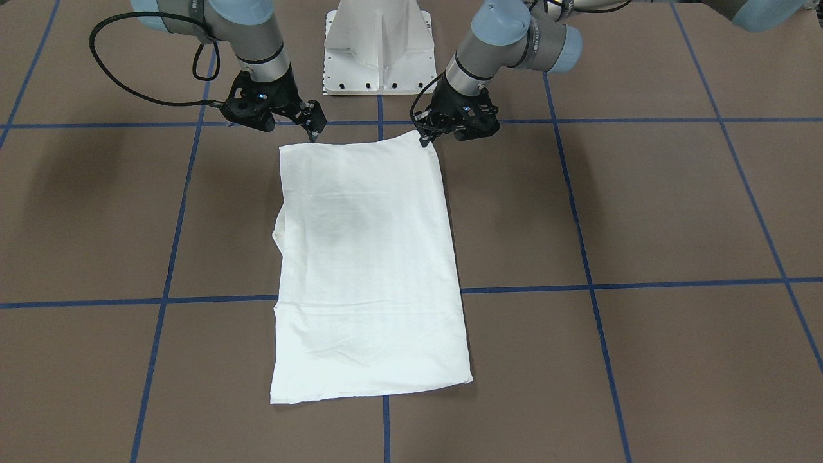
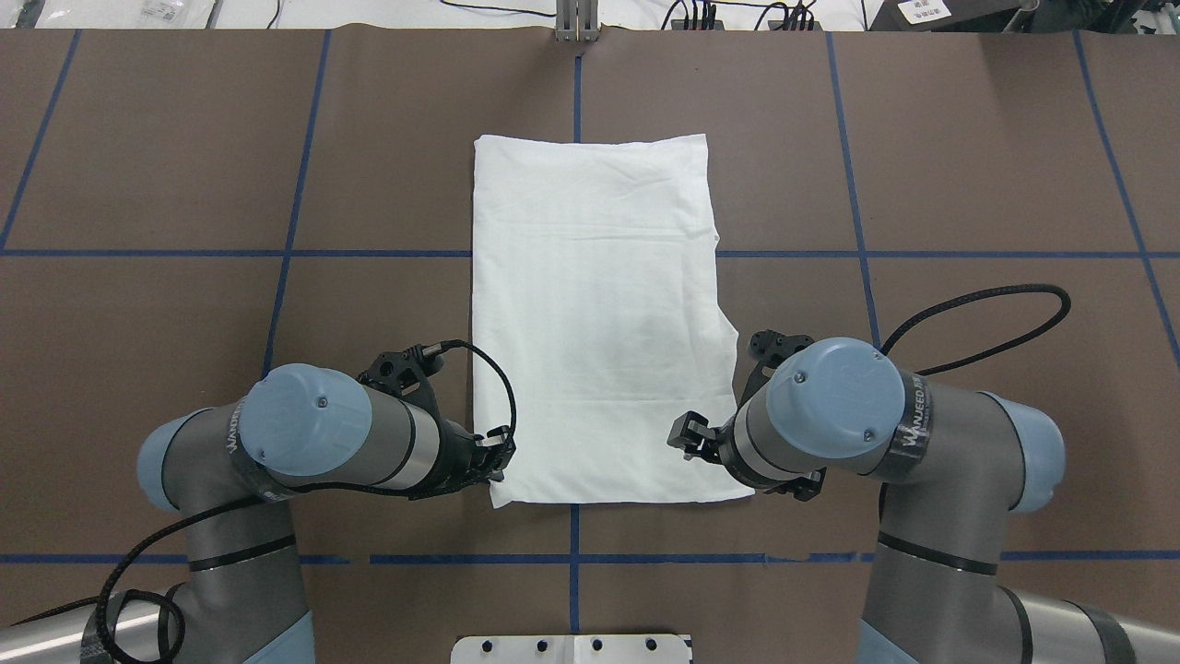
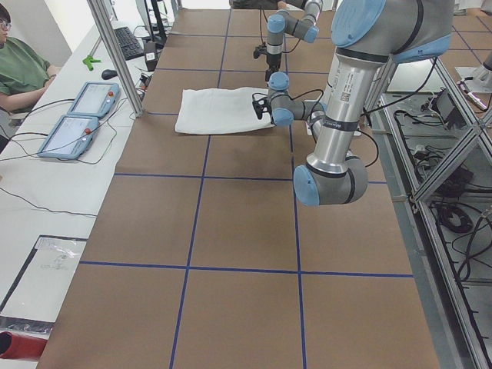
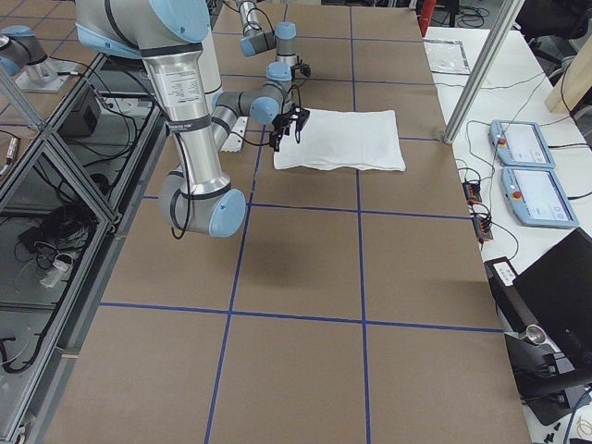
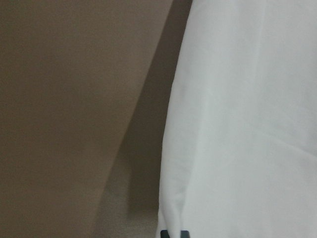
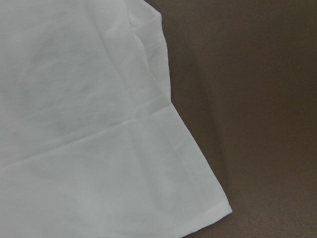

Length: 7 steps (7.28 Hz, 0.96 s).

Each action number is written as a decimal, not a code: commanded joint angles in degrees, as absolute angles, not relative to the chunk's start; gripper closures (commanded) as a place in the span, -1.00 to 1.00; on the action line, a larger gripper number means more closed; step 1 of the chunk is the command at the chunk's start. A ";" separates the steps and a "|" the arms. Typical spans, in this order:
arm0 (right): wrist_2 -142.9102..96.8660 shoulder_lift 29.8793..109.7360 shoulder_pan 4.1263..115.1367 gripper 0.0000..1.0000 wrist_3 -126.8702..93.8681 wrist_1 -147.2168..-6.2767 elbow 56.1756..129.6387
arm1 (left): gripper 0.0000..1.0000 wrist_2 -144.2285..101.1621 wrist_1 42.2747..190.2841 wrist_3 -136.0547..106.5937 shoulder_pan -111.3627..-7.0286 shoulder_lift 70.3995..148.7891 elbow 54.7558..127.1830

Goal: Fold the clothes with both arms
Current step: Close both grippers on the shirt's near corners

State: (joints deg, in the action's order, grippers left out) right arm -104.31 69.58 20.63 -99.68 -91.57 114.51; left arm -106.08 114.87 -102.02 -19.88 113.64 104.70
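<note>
The clothes (image 1: 370, 257) (image 2: 595, 304) are one white shirt, folded into a long rectangle and lying flat on the brown table. Its text, collar and label are hidden. My left gripper (image 1: 424, 138) (image 2: 496, 455) is at the shirt's robot-side corner. In the left wrist view its dark fingertips (image 5: 173, 233) sit close together at the cloth's edge (image 5: 247, 124), shut on it. My right gripper (image 1: 310, 130) (image 2: 687, 433) hangs open just above the other robot-side edge. That corner (image 6: 218, 206) lies flat and free in the right wrist view.
The white pedestal base (image 1: 379, 51) stands between the arms at the table's robot side. Blue tape lines (image 1: 591, 283) cross the brown tabletop. A person (image 3: 19, 69) sits at a side bench with two pendants (image 3: 77, 115). An aluminium post (image 4: 472, 74) rises at the table's edge.
</note>
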 commanded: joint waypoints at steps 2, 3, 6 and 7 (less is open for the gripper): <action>-102.74 67.06 19.95 -1.00 -101.69 -91.58 108.72 | 1.00 -106.08 114.87 -101.61 -19.86 113.64 104.59; -102.74 67.06 19.86 -1.00 -101.52 -91.58 108.29 | 1.00 -106.08 114.87 -101.60 -19.86 113.64 104.59; -102.83 65.66 19.60 -1.00 -101.60 -91.50 106.35 | 1.00 -106.08 114.87 -101.60 -19.95 113.64 104.68; -102.75 64.87 19.60 -1.00 -101.69 -91.49 105.39 | 1.00 -106.08 114.87 -101.60 -19.95 113.64 104.68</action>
